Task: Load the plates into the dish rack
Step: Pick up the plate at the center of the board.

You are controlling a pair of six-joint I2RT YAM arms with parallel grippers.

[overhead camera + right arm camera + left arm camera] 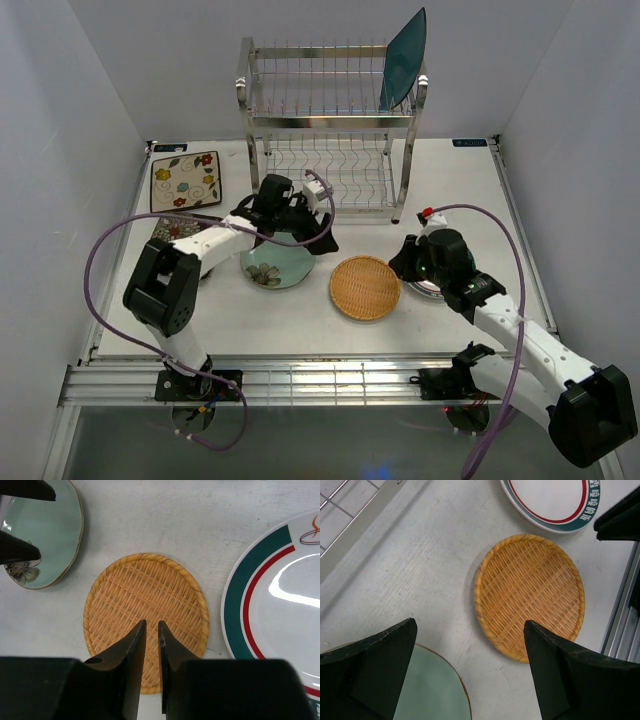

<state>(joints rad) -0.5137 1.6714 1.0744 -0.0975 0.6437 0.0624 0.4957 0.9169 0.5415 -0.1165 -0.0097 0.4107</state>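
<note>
Along the far edge of the table point(470, 200), at its middle, the overhead camera shows a two-tier steel dish rack point(330, 120) with one teal plate point(403, 60) standing on edge at the right end of its upper shelf. A cream flowered rectangular plate point(186, 180) lies flat near the far left corner, and a dark flowered plate point(172, 228) lies just nearer, partly hidden under the left arm. A pale green plate point(277, 262), a woven orange-tan plate point(365, 287) and a white plate with a striped rim point(425, 290) lie in a row across the middle of the table, from left to right. The left gripper point(315, 240) hangs over the green plate's far right edge, and the right gripper point(405, 265) is over the white plate, pointing toward the woven one. From the left wrist, the gripper's two black fingers stand spread wide and empty above the green plate's rim, with the woven plate beyond them on the bare table and the white plate past that. Rack wire shows at the picture's upper left. From the right wrist, the fingers are drawn almost together, leaving only a thin slit with nothing in it, their tips over the near part of the woven plate. The white plate lies close beside it on the right and the green plate well off to the left.
</note>
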